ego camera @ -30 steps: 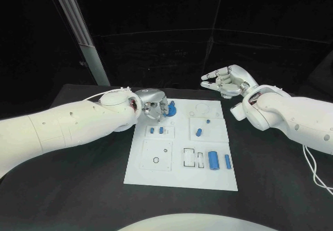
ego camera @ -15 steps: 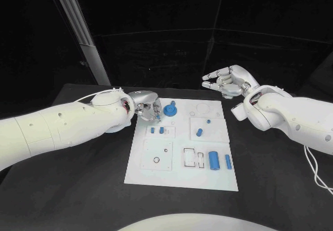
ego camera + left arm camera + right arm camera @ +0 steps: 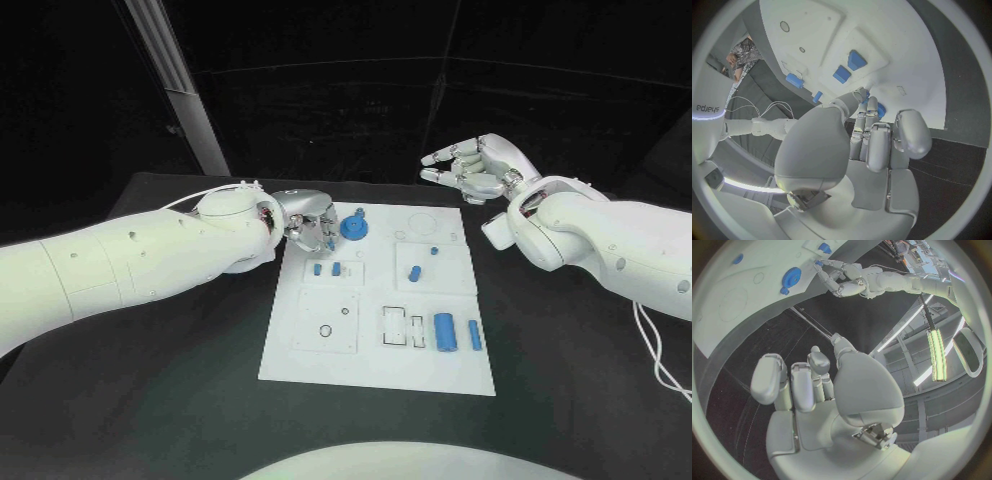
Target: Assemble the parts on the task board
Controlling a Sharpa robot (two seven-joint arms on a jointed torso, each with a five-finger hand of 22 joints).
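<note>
The white task board point(image 3: 378, 360) lies in the middle of the black table. My left hand point(image 3: 309, 226) hovers at the board's far left corner, just left of a round blue knob point(image 3: 355, 233). Its fingertips pinch what looks like a small blue part point(image 3: 329, 243), which shows as a blue bit point(image 3: 879, 110) behind the fingers in the left wrist view. Two small blue parts point(image 3: 326, 269) sit just in front of that hand. My right hand point(image 3: 473, 168) is raised beyond the board's far right corner with fingers apart, holding nothing. From the right wrist, the knob point(image 3: 791, 277) and my left hand point(image 3: 844, 282) are visible.
More blue parts stand on the board: a short peg point(image 3: 414, 273), a tiny one point(image 3: 433, 251), and two long cylinders point(image 3: 457, 332) beside rectangular slots point(image 3: 394, 326). A grey post point(image 3: 180, 90) rises behind the table's far left corner.
My left hand has drawn slightly left, off the round blue knob, uncovering it. My right hand has barely moved.
</note>
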